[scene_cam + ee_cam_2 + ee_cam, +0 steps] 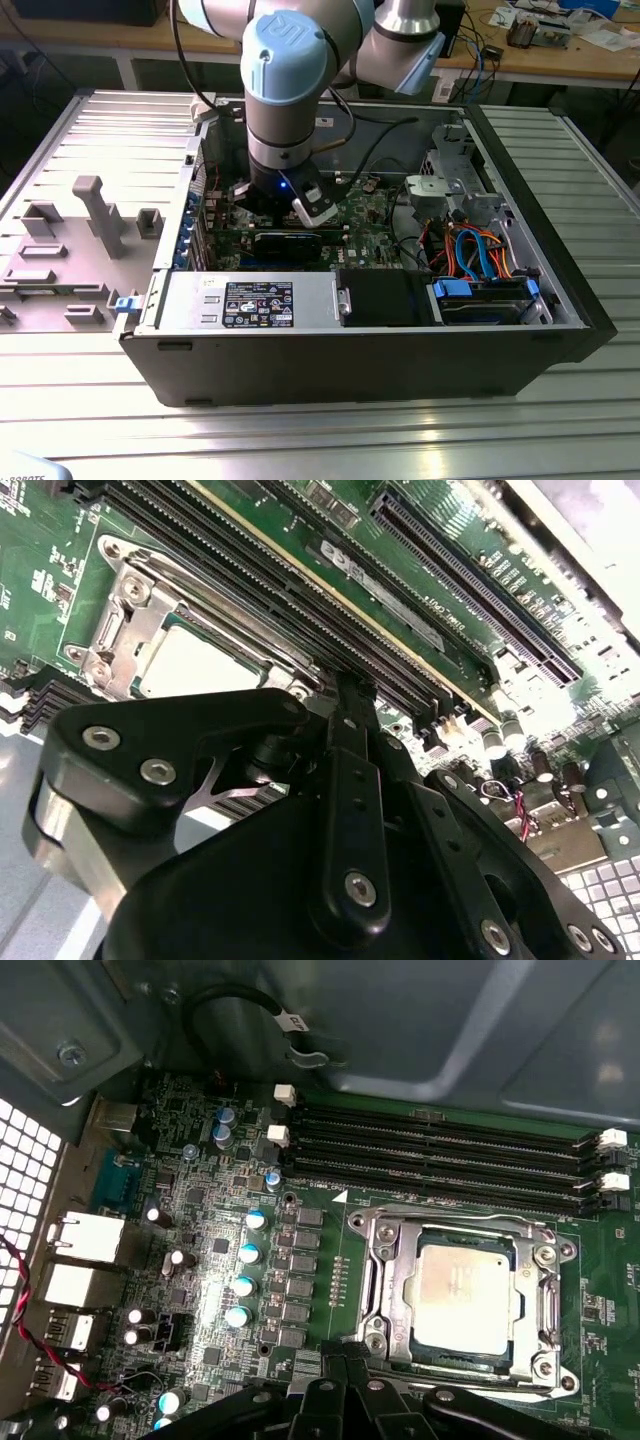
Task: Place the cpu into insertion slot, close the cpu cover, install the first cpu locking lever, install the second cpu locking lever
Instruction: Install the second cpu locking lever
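The cpu [460, 1295] lies flat in the insertion slot [372, 1342], its dull silver top showing. The cpu cover [450, 1228], a silver frame with a square window, is down over the chip's edges. In the second wrist view the cpu [195, 665] and the cpu cover [128, 608] sit just beyond my fingertips. My gripper [347, 1368] hangs at the socket's edge with its black fingers [352, 780] pressed together and nothing visible between them. In the exterior view the arm's wrist [285, 150] reaches down into the open computer case over the green board [375, 225].
Long black memory slots [450, 1150] run beside the socket. Capacitors [245, 1285] and rear ports [85, 1235] stand on its other side. The case wall [360, 370], a drive cage [455, 185] with blue and orange cables [480, 255], and a grey fixture plate [70, 250] surround the work area.
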